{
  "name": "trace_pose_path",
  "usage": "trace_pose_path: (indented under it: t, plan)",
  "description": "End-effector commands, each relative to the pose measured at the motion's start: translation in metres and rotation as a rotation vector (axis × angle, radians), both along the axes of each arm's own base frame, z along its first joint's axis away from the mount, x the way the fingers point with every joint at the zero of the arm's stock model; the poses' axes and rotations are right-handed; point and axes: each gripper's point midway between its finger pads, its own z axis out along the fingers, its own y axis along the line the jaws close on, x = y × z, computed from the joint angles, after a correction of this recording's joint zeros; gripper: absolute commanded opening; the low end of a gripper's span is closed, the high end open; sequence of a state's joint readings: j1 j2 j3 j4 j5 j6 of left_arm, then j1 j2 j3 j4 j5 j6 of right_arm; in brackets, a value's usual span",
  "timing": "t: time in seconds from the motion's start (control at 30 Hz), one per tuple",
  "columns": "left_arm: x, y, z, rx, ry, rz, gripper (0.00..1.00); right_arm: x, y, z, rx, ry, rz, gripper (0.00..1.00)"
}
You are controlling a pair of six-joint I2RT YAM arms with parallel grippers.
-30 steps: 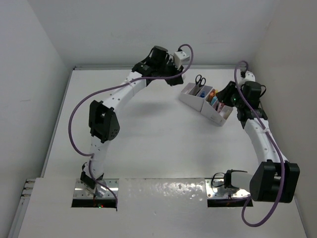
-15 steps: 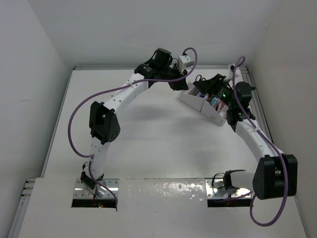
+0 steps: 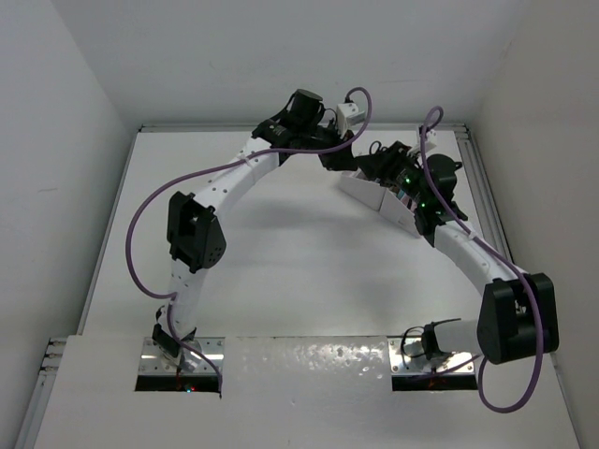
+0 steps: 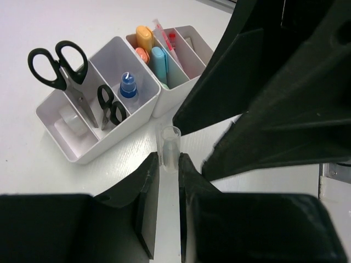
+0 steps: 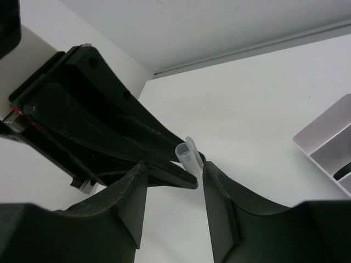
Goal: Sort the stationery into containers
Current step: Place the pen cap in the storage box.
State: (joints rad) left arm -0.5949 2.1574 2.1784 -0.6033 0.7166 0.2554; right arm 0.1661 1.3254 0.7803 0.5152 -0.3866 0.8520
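Care matters here: the left gripper [image 4: 167, 161] pinches the clear tube [image 4: 168, 139] tight, well above the table, so the right gripper [image 5: 174, 170], fingers apart around the tube's end, should close softly and straight before the left lets go.

White table [image 3: 281, 271], matte, glossy patch nr front edge. Plain white walls on 3 sides: back wall [image 3: 281, 56], left wall [image 3: 47, 187], right wall [image 3: 552, 103]. Grey rail [image 3: 484, 182] along table's rt edge. Metal plates at front: lt plate [image 3: 201, 354], rt plate [image 3: 399, 370].
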Motion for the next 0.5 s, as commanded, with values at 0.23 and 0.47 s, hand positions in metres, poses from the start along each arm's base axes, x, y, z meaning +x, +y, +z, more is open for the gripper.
trace_pose_path:
  t: [0.23, 0.47]
  plan:
    - [-0.007, 0.004, 0.034, -0.052, -0.062, -0.019, 0.0, 0.016, -0.016, 0.03, 0.044, -0.094, -0.08, 0.29]
    - [-0.002, -0.001, 0.037, -0.071, -0.064, 0.0, 0.0, 0.021, -0.003, 0.024, 0.054, -0.069, -0.041, 0.37]
